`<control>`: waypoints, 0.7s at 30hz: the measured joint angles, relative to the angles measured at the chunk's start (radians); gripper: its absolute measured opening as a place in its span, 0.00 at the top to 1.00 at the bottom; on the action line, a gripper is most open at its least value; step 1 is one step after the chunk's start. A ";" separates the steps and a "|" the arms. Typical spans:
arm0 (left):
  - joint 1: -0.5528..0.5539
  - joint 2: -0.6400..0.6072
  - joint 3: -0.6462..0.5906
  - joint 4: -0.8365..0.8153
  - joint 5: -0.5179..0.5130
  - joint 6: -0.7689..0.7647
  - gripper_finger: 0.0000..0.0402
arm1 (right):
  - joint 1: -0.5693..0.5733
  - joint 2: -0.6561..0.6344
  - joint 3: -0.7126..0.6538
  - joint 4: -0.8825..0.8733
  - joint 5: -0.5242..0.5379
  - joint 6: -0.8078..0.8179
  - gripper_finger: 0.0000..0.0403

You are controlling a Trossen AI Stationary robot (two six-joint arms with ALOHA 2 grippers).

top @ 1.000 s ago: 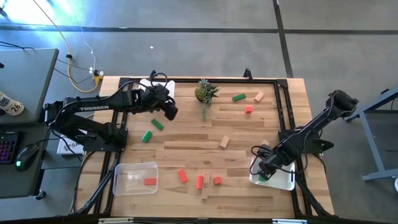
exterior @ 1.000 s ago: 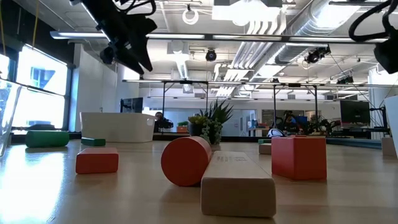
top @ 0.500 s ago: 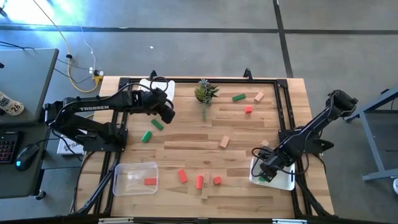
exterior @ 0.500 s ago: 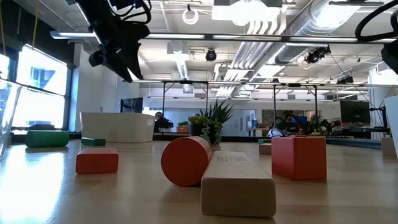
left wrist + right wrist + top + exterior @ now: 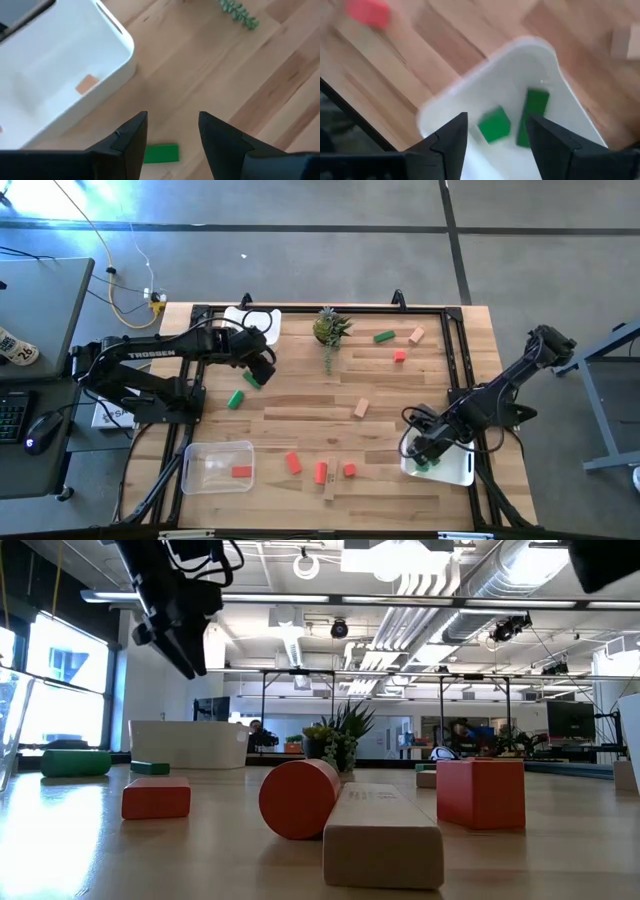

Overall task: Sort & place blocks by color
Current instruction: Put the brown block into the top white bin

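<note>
Left gripper spread, empty, above green block beside white bin. Right gripper spread, empty, over white tray holding two green blocks.

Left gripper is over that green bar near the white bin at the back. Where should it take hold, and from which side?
Grip the green bar across its narrow width, at mid-length, coming straight down from above. It lies flat on the table with open wood all around it, apart from the white bin. The left gripper is open above it; its fingers probably need turning so they close on the long sides.
</note>
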 joint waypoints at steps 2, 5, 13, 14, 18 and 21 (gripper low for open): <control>0.000 0.000 0.000 0.000 -0.009 0.035 0.59 | -0.024 0.000 0.030 -0.010 0.039 0.000 0.54; 0.000 0.000 0.000 -0.003 -0.034 0.086 0.59 | -0.067 0.000 0.070 -0.012 0.084 -0.004 0.54; 0.001 0.000 0.000 -0.026 -0.029 0.162 0.59 | -0.190 0.000 0.128 0.006 0.213 -0.057 0.54; 0.001 0.000 0.000 -0.025 -0.017 0.162 0.59 | -0.207 0.000 0.130 0.022 0.225 -0.091 0.54; 0.002 0.000 0.000 -0.021 0.055 0.162 0.59 | -0.289 0.001 0.131 0.088 0.231 -0.263 0.54; 0.002 0.000 0.000 -0.018 0.102 0.162 0.59 | -0.359 0.003 0.131 0.137 0.233 -0.379 0.54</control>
